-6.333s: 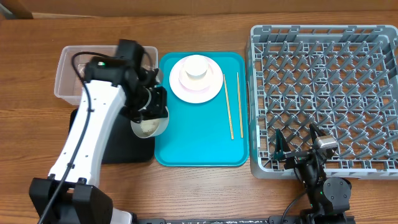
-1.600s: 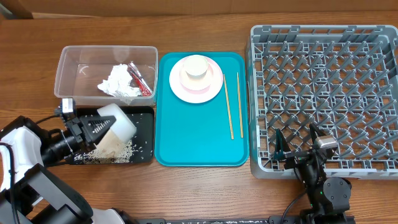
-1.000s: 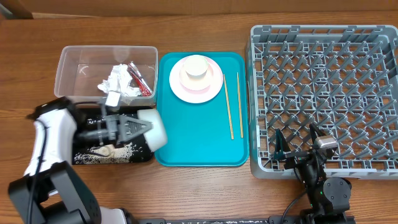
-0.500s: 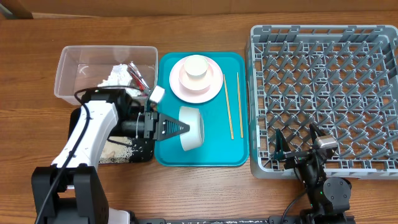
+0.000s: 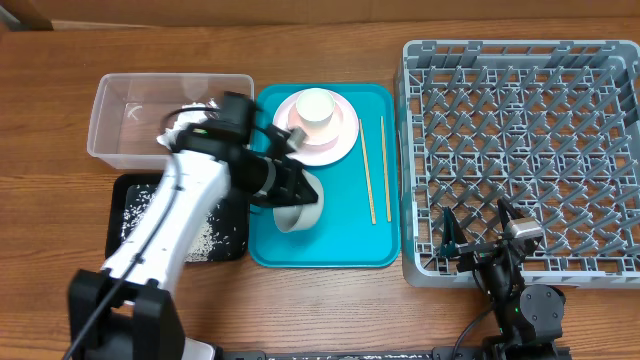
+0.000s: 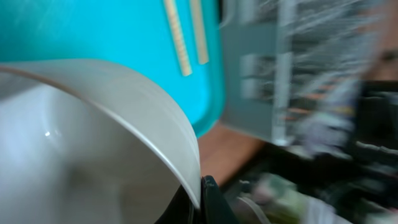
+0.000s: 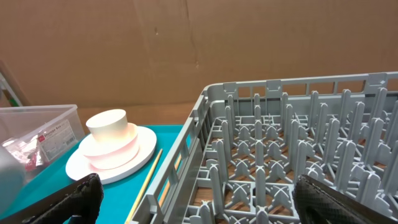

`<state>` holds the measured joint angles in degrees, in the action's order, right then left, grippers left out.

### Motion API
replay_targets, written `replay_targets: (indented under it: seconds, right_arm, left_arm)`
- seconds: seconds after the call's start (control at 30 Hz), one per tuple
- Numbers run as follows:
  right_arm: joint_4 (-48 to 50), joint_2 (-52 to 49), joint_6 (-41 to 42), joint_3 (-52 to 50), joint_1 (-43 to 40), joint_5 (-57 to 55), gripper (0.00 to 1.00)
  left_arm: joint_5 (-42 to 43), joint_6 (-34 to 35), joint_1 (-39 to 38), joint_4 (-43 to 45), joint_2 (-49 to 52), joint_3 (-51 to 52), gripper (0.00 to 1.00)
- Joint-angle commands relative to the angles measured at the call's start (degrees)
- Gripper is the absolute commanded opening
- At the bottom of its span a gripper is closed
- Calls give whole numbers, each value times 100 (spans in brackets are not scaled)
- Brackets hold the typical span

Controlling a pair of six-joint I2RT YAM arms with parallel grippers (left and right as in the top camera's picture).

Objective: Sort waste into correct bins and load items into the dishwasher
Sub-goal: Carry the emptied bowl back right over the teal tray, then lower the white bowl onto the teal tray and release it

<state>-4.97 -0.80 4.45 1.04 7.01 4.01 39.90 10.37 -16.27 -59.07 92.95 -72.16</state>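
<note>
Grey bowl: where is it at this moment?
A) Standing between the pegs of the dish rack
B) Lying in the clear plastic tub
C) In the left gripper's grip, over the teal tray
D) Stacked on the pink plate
C: in the overhead view the left gripper is shut on the rim of the grey bowl, which sits tipped on its side over the teal tray.

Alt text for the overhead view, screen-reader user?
The left fingers grip a grey bowl tipped sideways over the teal tray, which also holds a pink plate with a white cup and two chopsticks. A clear tub and rice-strewn black tray lie left; the dish rack right, the open right fingers at its near edge.
</note>
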Motion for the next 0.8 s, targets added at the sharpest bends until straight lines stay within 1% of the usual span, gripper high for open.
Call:
replay_targets:
  seconds: [0.0,0.17,0.27,0.37,0.53,0.77]
  right_arm:
    - [37,61,7,-57,11,-48,100]
    - [39,61,7,-57,11,-48,100]
    - [37,61,7,-57,11,-48,100]
    - [37,61,7,-57,11,-48,100]
    - [37,61,4,-57,11,-48,100]
    - [37,61,7,-57,11,-48,100]
  left_arm:
    - [-2310,1182,-817,125,-136,-118,4]
    - [-4030,1600,-1978,367,-90,-118,4]
    - [-4739,1825,-2439,365,-9,-118,4]
    - [-4948,1867,-2688,385,142,-118,4]
    - [-4946,1886,-2721,402,468,-118,4]
    - [-4586,1884,-2715,671,671,-118,5]
